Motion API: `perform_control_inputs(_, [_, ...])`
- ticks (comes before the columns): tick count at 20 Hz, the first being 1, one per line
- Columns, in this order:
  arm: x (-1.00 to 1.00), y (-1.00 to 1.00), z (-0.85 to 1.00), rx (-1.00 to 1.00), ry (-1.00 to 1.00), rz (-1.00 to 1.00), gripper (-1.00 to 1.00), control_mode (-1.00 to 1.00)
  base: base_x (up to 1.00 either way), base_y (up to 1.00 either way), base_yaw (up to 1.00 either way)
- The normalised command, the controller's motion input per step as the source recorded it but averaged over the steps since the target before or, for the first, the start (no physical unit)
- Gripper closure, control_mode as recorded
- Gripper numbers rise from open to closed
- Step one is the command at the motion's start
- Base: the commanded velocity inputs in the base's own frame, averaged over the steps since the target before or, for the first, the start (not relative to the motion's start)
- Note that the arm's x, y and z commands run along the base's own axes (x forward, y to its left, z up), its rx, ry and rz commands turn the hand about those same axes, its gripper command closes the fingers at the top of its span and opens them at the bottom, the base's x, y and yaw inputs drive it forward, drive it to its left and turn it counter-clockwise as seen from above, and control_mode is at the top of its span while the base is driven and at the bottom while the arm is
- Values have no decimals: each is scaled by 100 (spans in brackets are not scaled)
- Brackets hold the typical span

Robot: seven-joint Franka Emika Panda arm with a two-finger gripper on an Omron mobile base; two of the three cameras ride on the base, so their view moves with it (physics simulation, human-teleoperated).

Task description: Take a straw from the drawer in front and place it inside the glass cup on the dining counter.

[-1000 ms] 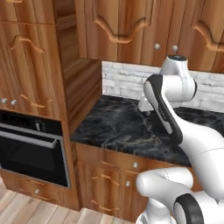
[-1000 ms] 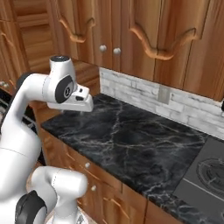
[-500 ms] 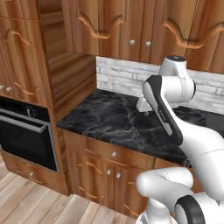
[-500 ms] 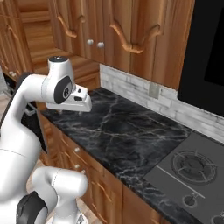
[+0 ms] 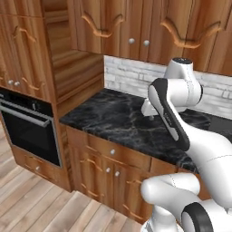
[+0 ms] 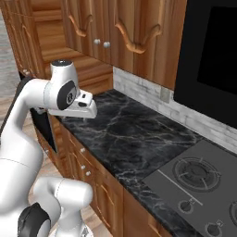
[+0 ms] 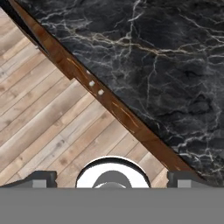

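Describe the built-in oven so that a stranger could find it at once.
Start at the black marble counter backed by white brick. At its left end stands a tall wooden cabinet column, and the oven is set into it below the counter's height. Its black glass door with a silver bar handle stands out among the wooden fronts.

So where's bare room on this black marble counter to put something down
Bare marble counter runs from the gas hob leftward to the wooden wall by the oven, back to the white brick backsplash. The open gripper hangs above the floor in front of the counter.

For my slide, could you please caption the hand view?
Open gripper looking down past the black marble counter edge to the wooden floor.
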Motion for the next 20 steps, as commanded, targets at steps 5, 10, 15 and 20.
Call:
perform_control_inputs(5, [0,0,0,0,0,0,-100,100,-9,-43,25])
perform_control_inputs(10, [0,0,0,0,0,0,-100,100,-34,-47,26])
perform_control_inputs(15, [0,0,0,0,0,0,-100,100,-9,-29,20])
perform_control_inputs(20, [0,0,0,0,0,0,-100,100,0,-32,21])
